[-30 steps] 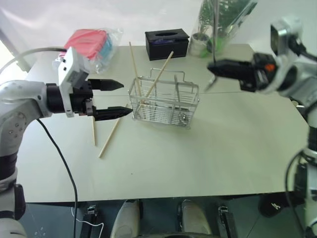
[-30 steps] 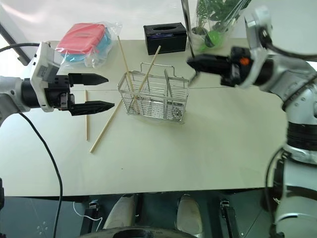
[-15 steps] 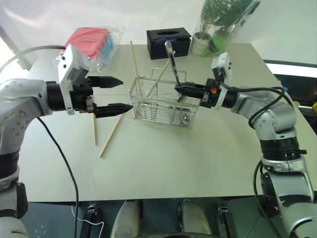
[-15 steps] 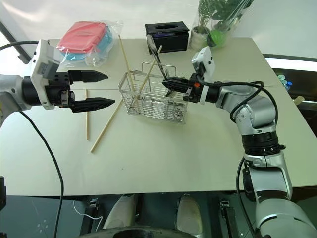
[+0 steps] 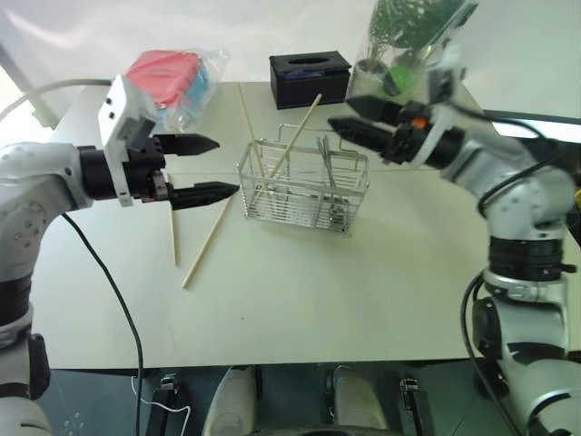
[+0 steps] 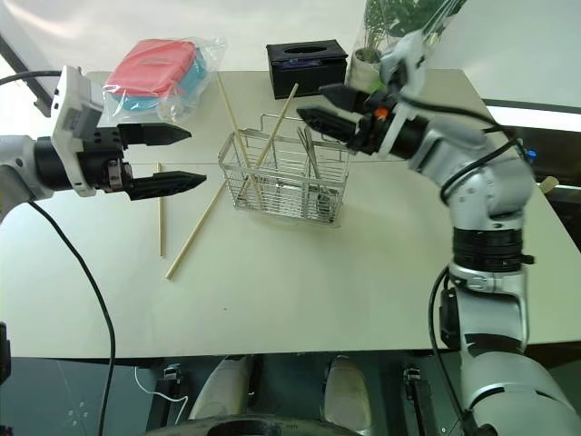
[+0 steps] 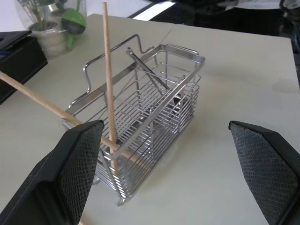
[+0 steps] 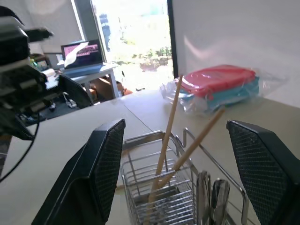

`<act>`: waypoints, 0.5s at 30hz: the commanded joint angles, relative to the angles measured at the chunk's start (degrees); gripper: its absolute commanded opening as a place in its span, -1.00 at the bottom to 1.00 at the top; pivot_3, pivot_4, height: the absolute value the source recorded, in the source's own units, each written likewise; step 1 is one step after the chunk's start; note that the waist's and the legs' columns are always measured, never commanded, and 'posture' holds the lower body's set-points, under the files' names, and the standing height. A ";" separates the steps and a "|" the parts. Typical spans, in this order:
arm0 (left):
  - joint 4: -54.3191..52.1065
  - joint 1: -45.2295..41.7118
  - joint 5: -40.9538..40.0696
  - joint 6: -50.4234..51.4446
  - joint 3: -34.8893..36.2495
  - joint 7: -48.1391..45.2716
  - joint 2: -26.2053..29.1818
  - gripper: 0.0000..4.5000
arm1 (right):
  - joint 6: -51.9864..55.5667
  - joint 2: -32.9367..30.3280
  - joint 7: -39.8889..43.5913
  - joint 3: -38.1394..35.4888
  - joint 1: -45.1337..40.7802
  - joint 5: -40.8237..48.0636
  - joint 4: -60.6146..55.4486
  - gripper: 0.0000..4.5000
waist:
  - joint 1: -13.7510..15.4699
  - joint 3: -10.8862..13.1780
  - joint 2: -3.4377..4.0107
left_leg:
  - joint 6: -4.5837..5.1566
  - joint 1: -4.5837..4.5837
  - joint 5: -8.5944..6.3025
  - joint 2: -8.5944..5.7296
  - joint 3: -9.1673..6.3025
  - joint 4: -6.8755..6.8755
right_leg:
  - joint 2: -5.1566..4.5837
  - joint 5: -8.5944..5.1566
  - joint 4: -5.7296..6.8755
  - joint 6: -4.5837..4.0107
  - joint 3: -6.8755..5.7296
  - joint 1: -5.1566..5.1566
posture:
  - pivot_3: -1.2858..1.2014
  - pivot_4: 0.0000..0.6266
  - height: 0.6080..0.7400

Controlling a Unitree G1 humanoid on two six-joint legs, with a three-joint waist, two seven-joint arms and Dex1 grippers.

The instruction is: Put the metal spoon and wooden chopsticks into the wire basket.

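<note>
Right eye view: right gripper, a moment ago clamped on the spoon, now gapes empty above the basket; spoon stands inside beside two chopsticks; left gripper apart; two chopsticks left of basket remain.

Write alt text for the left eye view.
A wire basket on a pale table holds two leaning wooden chopsticks; two more lie beside it. Both robot hands, left and right, hover open on either side.
</note>
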 commanded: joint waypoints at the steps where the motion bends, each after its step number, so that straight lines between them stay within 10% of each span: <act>1: 3.33 -0.32 1.78 0.01 4.59 3.84 0.92 1.00 | 2.63 -7.11 4.84 -4.85 -0.25 5.37 -7.68 0.57 | 0.07 0.00 0.00 | 0.00 -0.01 0.00 0.00 0.00 -0.01 | -0.01 0.00 -0.01 0.00 0.00 0.01 | 0.03 -0.52 0.53; 15: 43.48 -16.93 24.01 8.78 0.02 37.91 -11.79 1.00 | 7.97 -14.40 -0.44 -12.23 29.24 14.06 -31.08 0.57 | 0.63 -0.13 -0.52 | 0.05 0.14 -0.02 0.00 -0.02 0.22 | -0.02 0.00 0.01 0.04 -0.02 0.23 | 0.03 -0.52 0.53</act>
